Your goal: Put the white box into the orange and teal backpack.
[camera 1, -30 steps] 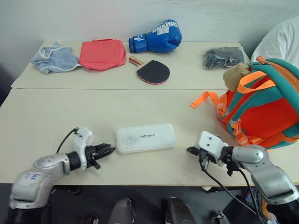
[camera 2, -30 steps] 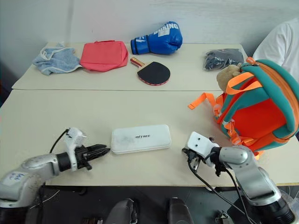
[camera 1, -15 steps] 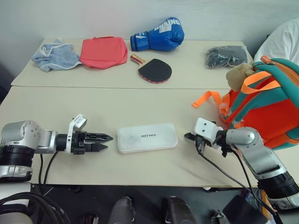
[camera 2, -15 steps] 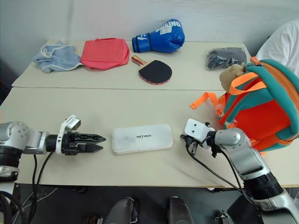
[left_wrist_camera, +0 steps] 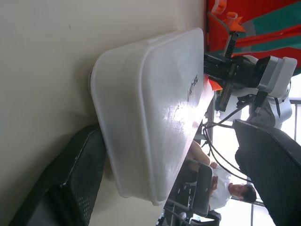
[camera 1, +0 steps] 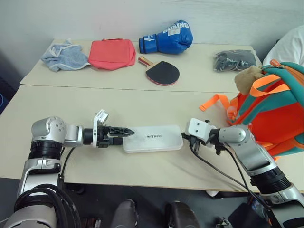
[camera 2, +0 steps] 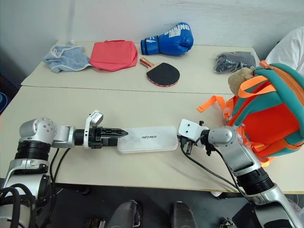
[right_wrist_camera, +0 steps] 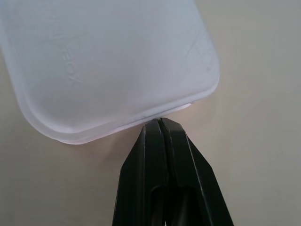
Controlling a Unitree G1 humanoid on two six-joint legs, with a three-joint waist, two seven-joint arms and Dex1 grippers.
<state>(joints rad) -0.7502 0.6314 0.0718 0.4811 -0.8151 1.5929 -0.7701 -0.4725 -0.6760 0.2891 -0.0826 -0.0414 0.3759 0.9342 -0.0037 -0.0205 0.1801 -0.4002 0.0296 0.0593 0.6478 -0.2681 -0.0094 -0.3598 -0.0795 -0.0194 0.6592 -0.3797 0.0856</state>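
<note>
White box [camera 1: 153, 137] lies flat on the near table [camera 1: 71, 107], lettered face up, its long axis running left to right between the two grippers. It is not in the orange and teal backpack [camera 1: 273, 111], which stands upright on the right side of the same table, apart from the box, with orange webbing straps [camera 1: 212, 100] trailing onto the tabletop and a tan plush toy [camera 1: 247, 78] at its upper edge.

Left gripper [camera 1: 124, 132] is at the left end of the box. Its jaws are spread wide; the left wrist view shows one black finger [left_wrist_camera: 70, 183] on each side of the box end [left_wrist_camera: 146, 117], straddling it. Whether the pads press on the box cannot be told from the views.

Right gripper [camera 2: 182, 145] is at the right end of the box. Its jaws are clenched together with nothing between them. The right wrist view shows the paired fingertips [right_wrist_camera: 160, 129] meeting the rim of the box end, at or just against its edge.

The far table [camera 1: 199, 71] carries a light blue cloth [camera 1: 65, 54], a flat coral-red pouch [camera 1: 112, 53], a blue boxing glove [camera 1: 167, 39], a table tennis paddle [camera 1: 160, 71] and a dark grey bundle [camera 1: 233, 59]. A person in a white sleeve [camera 1: 287, 47] sits behind the backpack at the right edge.
</note>
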